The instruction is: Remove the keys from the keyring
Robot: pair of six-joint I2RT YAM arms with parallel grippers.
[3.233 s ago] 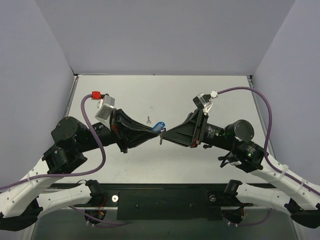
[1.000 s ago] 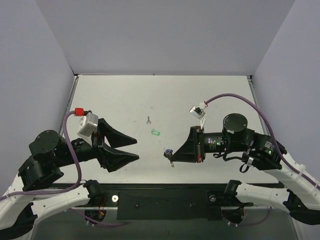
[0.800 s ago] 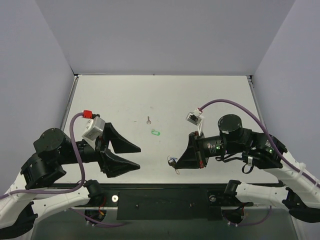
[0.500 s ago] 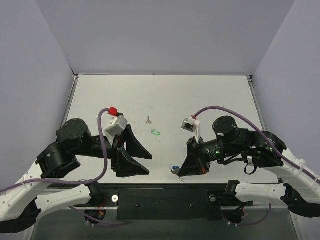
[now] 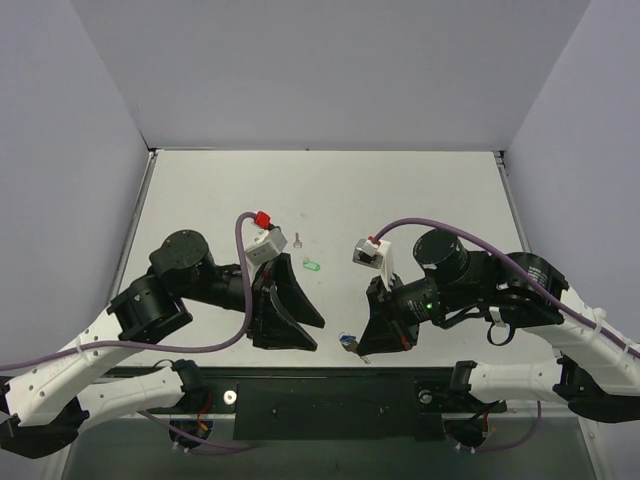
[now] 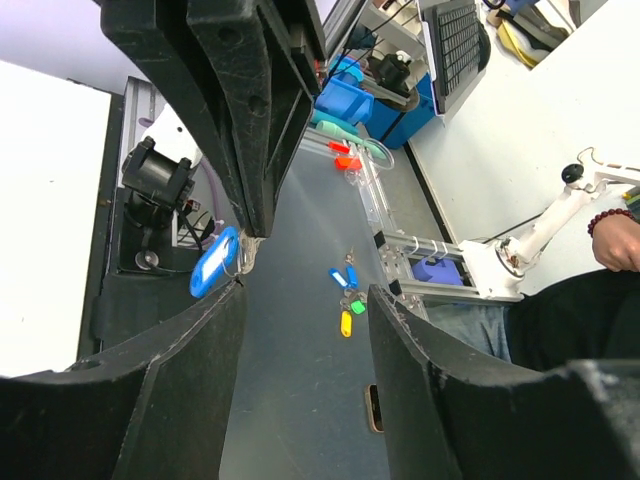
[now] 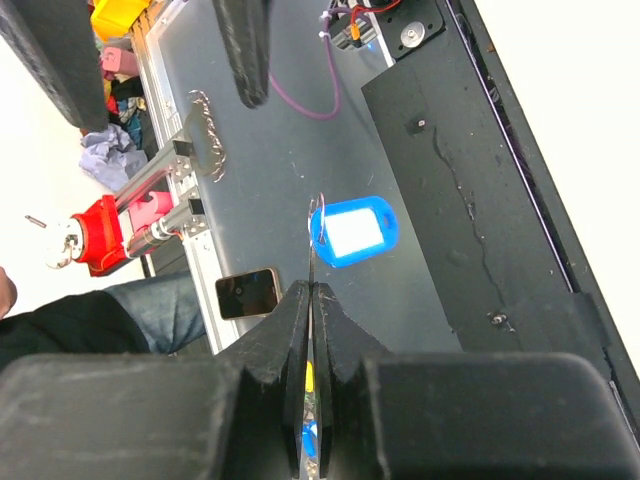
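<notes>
A white table [image 5: 400, 190] is enclosed to its left, back and right by plain pale lavender walls [image 5: 330, 70], evenly lit. A black plate [image 5: 330, 395] is fixed along the table's near edge. Below that edge a grey floor [image 6: 300, 330] is seen, with blue bins [image 6: 355, 95], a keyboard [image 6: 455, 40] and aluminium framing [image 7: 165, 170] beyond the table

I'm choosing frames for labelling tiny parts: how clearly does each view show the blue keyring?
Top view: even light, soft shadows, but the keyring is a tiny speck. Left wrist: keyring sharp, the dark fingers underexposed, the table blown out white. Right wrist: keyring crisp and bright; the table corner overexposed.
</notes>
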